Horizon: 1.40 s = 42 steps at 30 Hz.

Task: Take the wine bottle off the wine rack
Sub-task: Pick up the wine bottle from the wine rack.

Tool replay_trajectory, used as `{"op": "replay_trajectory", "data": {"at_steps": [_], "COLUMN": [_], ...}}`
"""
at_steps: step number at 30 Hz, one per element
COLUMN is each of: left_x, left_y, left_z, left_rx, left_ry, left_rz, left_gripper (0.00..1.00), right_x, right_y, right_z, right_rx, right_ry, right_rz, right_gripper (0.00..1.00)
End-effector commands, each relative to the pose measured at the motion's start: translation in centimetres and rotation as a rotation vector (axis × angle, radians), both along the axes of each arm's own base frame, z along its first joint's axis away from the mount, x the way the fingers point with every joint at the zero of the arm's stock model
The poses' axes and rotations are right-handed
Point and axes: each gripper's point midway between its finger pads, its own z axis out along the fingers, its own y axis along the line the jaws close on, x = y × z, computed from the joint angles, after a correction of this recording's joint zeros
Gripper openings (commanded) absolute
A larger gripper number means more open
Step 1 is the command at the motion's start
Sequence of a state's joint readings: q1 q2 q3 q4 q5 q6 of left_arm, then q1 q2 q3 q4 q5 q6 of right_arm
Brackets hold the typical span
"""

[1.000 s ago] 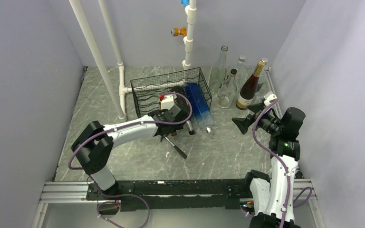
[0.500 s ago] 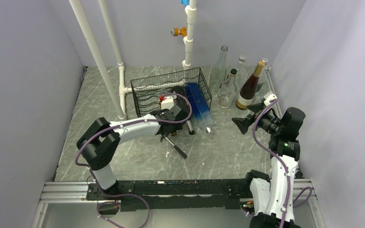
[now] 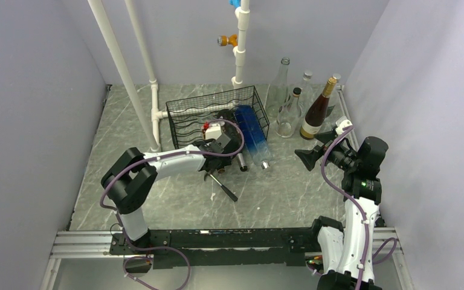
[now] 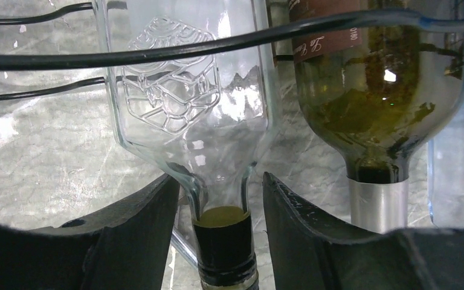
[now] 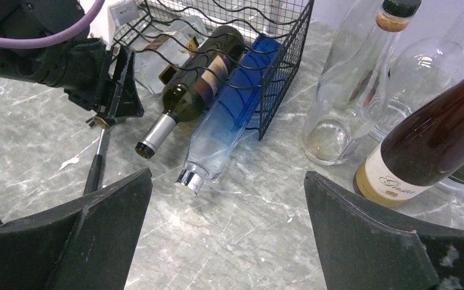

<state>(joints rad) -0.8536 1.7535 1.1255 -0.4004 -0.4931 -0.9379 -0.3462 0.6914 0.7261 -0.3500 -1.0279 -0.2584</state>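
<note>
Since the earlier frame your left arm's elbow has swung a little to the right in the overhead view, while its wrist has stayed at the mouth of the wine rack [image 3: 184,115] and its jaws have drawn in. The left gripper [image 4: 220,187] now stands partly open, one finger on each side of the neck of the wine bottle [image 4: 187,90], with a sliver of gap on either side, so it holds nothing yet. The right gripper [image 5: 228,181] hangs at the right of the overhead view, spread wide and empty.

The wine bottle is the clear embossed one. It lies on its side on the rack's lowest tier near the middle of the overhead view, neck pointing out toward the bottom of the frame, just beside a dark green bottle [image 4: 374,90].

Expect rigid, smooth glass: slippery and breakable, and it looks empty, so probably not heavy. The neck, the shoulder and the near end of the body are clear of the wire. Take hold there, just behind the dark cap. Draw it straight out along its length, since the body will likely sag once it leaves the wire.
</note>
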Motion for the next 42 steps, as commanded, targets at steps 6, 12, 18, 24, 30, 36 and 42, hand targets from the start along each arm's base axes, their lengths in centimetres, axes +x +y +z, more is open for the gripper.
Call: {"op": "replay_trajectory", "data": {"at_steps": [6, 12, 18, 24, 30, 36, 42], "left_x": [0.6, 0.5, 0.1, -0.5, -1.5, -2.7, -4.1], "left_y": [-0.5, -0.6, -0.3, -0.1, 0.6, 0.8, 0.9], "left_z": [-0.3, -0.2, 0.9, 2.5, 4.1, 5.0, 5.5], "left_rx": [-0.032, -0.041, -0.071, -0.123, -0.177, -0.247, -0.288], "left_ry": [-0.004, 0.000, -0.014, -0.031, -0.048, -0.056, -0.054], "left_rz": [0.017, 0.019, 0.022, 0.018, 0.029, 0.013, -0.024], "left_gripper": [0.55, 0.43, 0.14, 0.00, 0.00, 0.00, 0.00], "right_x": [0.0, 0.0, 0.0, 0.0, 0.1, 0.1, 0.1], "right_y": [0.2, 0.2, 0.2, 0.2, 0.2, 0.2, 0.2], "right_z": [0.9, 0.8, 0.9, 0.8, 0.7, 0.6, 0.6], "right_rx": [-0.011, -0.010, -0.011, -0.010, -0.010, -0.010, -0.008], "right_ry": [-0.047, -0.045, -0.046, -0.042, -0.041, -0.038, -0.036], "right_rz": [0.021, 0.021, 0.021, 0.022, 0.021, 0.020, 0.022], "right_gripper": [1.00, 1.00, 1.00, 1.00, 1.00, 1.00, 1.00]}}
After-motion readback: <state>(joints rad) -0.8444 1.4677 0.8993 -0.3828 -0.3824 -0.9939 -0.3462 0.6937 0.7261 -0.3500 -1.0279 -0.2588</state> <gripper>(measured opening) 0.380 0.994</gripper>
